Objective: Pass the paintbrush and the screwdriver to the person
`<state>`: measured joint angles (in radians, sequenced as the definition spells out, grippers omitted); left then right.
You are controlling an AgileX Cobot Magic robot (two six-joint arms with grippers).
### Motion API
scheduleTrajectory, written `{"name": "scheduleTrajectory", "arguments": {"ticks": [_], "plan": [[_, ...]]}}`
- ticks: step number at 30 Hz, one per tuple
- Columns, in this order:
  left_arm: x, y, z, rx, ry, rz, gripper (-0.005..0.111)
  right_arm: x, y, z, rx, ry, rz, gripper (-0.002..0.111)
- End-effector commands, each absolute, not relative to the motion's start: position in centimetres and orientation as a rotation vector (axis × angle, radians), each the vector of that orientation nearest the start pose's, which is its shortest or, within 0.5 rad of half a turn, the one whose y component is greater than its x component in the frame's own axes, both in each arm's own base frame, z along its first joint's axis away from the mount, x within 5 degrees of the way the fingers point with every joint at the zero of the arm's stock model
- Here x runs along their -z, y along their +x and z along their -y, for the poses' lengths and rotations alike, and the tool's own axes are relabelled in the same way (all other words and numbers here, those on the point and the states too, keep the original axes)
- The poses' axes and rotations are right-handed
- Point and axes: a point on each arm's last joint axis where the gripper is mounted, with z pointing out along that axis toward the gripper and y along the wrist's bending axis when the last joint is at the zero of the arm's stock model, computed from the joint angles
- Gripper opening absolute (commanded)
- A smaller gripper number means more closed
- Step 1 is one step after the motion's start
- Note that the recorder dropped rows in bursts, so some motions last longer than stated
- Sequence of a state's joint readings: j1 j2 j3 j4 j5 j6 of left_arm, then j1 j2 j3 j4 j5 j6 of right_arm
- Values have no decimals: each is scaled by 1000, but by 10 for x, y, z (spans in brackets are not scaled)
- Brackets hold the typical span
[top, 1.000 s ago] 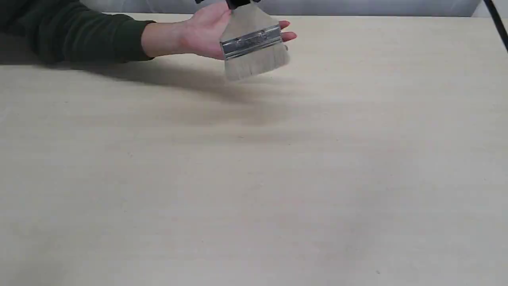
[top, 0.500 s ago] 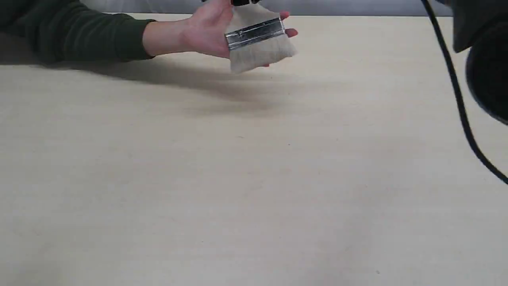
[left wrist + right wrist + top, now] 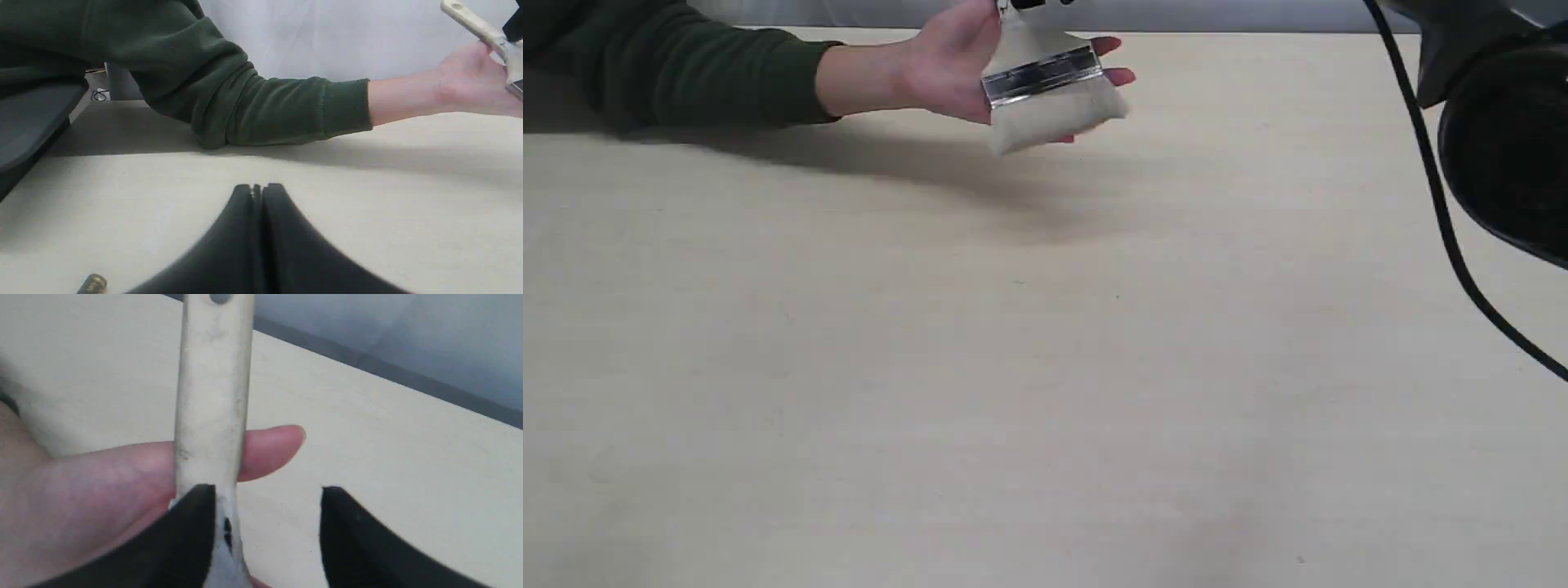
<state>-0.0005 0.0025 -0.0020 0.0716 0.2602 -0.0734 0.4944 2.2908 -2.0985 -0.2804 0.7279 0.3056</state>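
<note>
Letting go cleanly is the step in hand, as I judge it. The paintbrush [image 3: 1045, 90] hangs bristles-down over the person's hand [image 3: 943, 69], its bristles bunched against the open palm and its handle sloping up away from the hand. The right gripper [image 3: 267, 489] is spread around that handle — one jaw touches it, the other stands clear with bare table showing in the gap. Nothing pinches the brush, and the palm seems to carry it.

To finish well, the gripper should draw back along the line of the handle, away from the hand. It should not drag the touching jaw sideways, which could tip the brush off the palm. Best to wait until the person's fingers close on it.

The left gripper [image 3: 257, 188] is pressed together with nothing between its jaws, well above the table [image 3: 367, 228] and well apart from the hand. The screwdriver [image 3: 93, 283] lies on the table near that gripper, also well apart from the hand, with only one end showing — it comes next.
</note>
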Motion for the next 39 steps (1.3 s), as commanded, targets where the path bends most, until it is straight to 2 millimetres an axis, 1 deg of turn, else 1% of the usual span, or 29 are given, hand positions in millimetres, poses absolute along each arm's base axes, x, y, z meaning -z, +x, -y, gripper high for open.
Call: {"name": "scheduleTrajectory", "arguments": {"ticks": [1, 6, 12, 14, 17, 19, 21, 24, 26, 28, 31, 33, 34, 36, 39], "plan": [[-191, 55, -1, -5, -12, -1731, 0, -250, 472, -231, -61, -364, -2333, 57], [-191, 55, -1, -5, -12, -1731, 0, -258, 470, -230, -68, -362, -2320, 53], [-191, 55, -1, -5, -12, -1731, 0, -283, 461, -227, -72, -359, -2294, 47], [-191, 55, -1, -5, -12, -1731, 0, -289, 456, -223, -50, -363, -2320, 41], [-190, 55, -1, -1, -15, -1735, 0, -291, 449, -219, -22, -381, -2355, 30], [-191, 55, -1, -1, -15, -1733, 0, -289, 443, -216, -16, -389, -2372, 25], [-191, 55, -1, -1, -15, -1733, 0, -292, 434, -212, -27, -396, -2359, 21], [-191, 55, -1, -1, -15, -1733, 0, -296, 417, -205, -57, -414, -2317, 13], [-191, 55, -1, -1, -15, -1733, 0, -299, 403, -198, -84, -418, -2286, 8], [-191, 55, -1, -1, -15, -1733, 0, -302, 383, -190, -111, -426, -2253, 4], [-191, 55, -1, -1, -15, -1733, 0, -307, 353, -177, -189, -393, -2184, 5], [-191, 55, -1, -1, -15, -1733, 0, -308, 327, -165, -235, -384, -2147, 5], [-191, 55, -1, -1, -15, -1733, 0, -308, 320, -162, -249, -382, -2133, 5], [-191, 55, -1, -3, -14, -1733, 0, -307, 295, -151, -274, -380, -2109, 5], [-191, 55, -1, -3, -14, -1733, 0, -303, 269, -138, -290, -384, -2086, 5]]}}
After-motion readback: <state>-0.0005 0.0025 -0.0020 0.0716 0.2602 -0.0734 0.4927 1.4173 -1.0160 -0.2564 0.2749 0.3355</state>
